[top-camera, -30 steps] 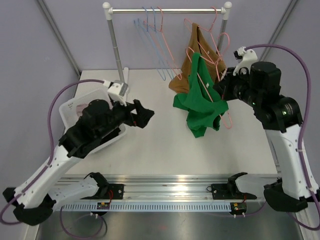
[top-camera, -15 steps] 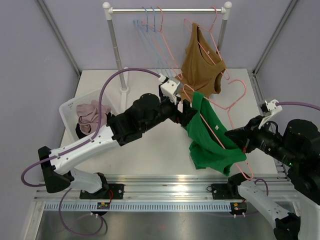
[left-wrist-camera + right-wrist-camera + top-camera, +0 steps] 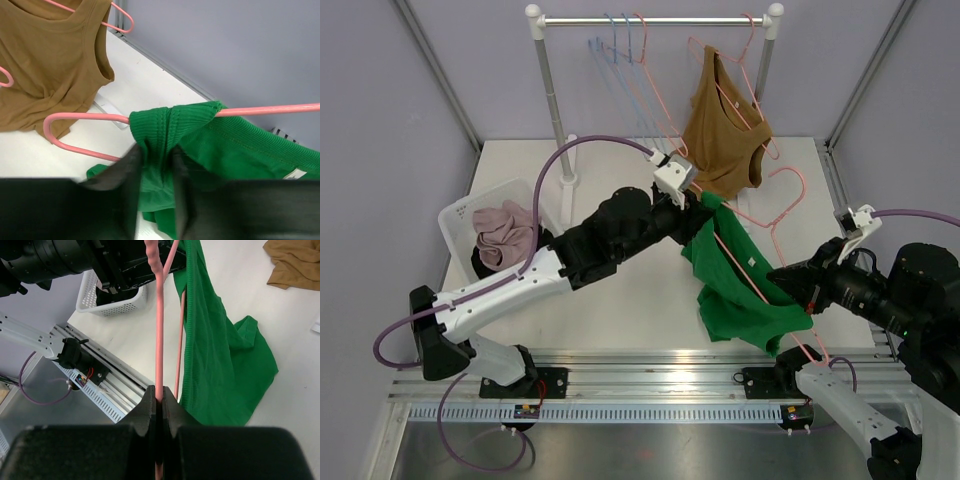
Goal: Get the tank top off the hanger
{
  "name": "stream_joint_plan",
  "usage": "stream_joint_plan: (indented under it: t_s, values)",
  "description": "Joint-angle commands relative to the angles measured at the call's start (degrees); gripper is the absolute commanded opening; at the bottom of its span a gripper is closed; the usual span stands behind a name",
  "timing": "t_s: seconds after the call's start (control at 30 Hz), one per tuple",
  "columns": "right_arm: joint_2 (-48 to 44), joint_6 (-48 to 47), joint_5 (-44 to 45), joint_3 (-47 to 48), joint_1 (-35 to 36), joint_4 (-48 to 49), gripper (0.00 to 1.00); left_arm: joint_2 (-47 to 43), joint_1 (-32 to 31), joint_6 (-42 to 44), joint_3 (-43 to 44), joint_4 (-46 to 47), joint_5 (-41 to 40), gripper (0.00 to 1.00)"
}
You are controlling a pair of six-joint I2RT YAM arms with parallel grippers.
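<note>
The green tank top (image 3: 738, 272) hangs on a pink hanger (image 3: 772, 305) held slantwise over the table. My left gripper (image 3: 706, 206) is at the hanger's upper end. In the left wrist view its dark fingers (image 3: 131, 165) pinch the bunched shoulder strap of the tank top (image 3: 165, 125), where it wraps the hanger (image 3: 265, 109). My right gripper (image 3: 788, 284) is at the lower end. In the right wrist view that gripper (image 3: 160, 397) is shut on the hanger's wire (image 3: 159, 340), with the tank top (image 3: 220, 370) draped to the right.
A brown tank top (image 3: 722, 128) hangs on another pink hanger from the rail (image 3: 655, 20), just behind my left gripper. Several bare hangers (image 3: 625, 60) hang further left. A white basket (image 3: 455, 213) with clothes stands at the table's left.
My left arm swung from the basket to the hanger's upper end and its jaws closed on the green strap. My right arm pulled the hanger and tank top toward the front right.
</note>
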Motion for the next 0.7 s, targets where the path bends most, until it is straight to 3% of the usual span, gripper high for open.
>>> stream_joint_plan:
  t_s: [0.0,0.07,0.17,0.37,0.53,0.67]
  values:
    - [0.25,0.53,-2.61,1.04,-0.21,3.80,0.00,0.79,-0.14,0.78,1.82,3.45,-1.17,0.23]
    - [0.33,0.19,-2.35,1.04,-0.12,3.62,0.00,0.87,-0.23,0.52,2.17,2.40,-3.27,0.10]
    - [0.33,-0.43,0.46,-0.79,-0.21,3.79,0.00,-0.17,-0.14,-0.36,2.35,-0.23,-7.65,0.00]
    - [-1.15,-4.64,-1.81,-5.20,-0.21,4.85,0.00,-5.71,3.70,-10.17,-0.37,-10.94,-28.04,0.00]
    - [-4.32,-7.98,-9.99,-7.13,-0.21,6.17,0.00,-14.32,11.10,-17.06,-6.34,-16.49,-27.81,0.00]
    - [-7.04,-7.56,-15.69,-10.11,-0.21,15.17,0.00,-17.76,13.31,-17.95,-9.16,-19.75,-25.44,0.00]
